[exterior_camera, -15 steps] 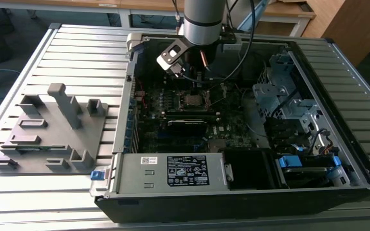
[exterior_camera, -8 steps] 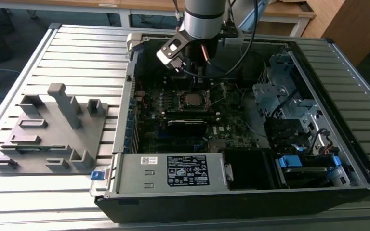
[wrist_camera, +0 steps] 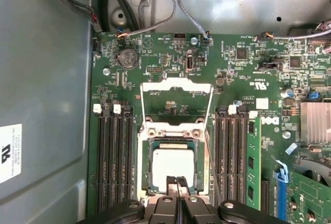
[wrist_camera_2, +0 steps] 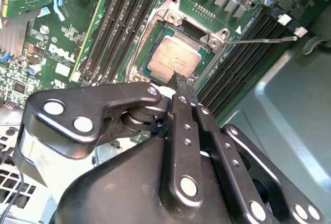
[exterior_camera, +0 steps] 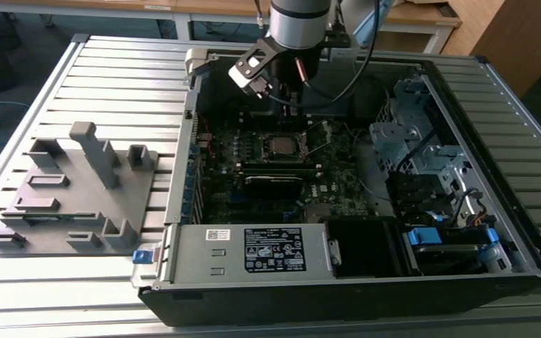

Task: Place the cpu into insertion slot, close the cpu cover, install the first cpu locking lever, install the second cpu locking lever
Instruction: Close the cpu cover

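The cpu [wrist_camera: 173, 166] [wrist_camera_2: 175, 57], a flat silvery square, lies in the insertion slot [wrist_camera: 146, 154] on the green motherboard. The cpu cover [wrist_camera: 176, 85] is swung open beyond the slot, and the board shows through its window. A thin locking lever [wrist_camera_2: 258, 40] sticks out sideways, unlatched. My gripper [wrist_camera: 179, 183] [wrist_camera_2: 181, 87] hangs just over the cpu's near edge, its narrow black fingers shut together with nothing between them. In the exterior view the arm's wrist [exterior_camera: 299, 28] stands over the slot [exterior_camera: 284, 145] inside the open computer case.
Long black memory slots [wrist_camera: 111, 157] flank the socket, and a green memory stick [wrist_camera: 253, 162] fills one. A heatsink [wrist_camera: 315, 123] and cables lie nearby. The case holds a power supply [exterior_camera: 251, 250] and a drive cage [exterior_camera: 421, 155]. A grey fixture plate [exterior_camera: 73, 190] lies beside the case.
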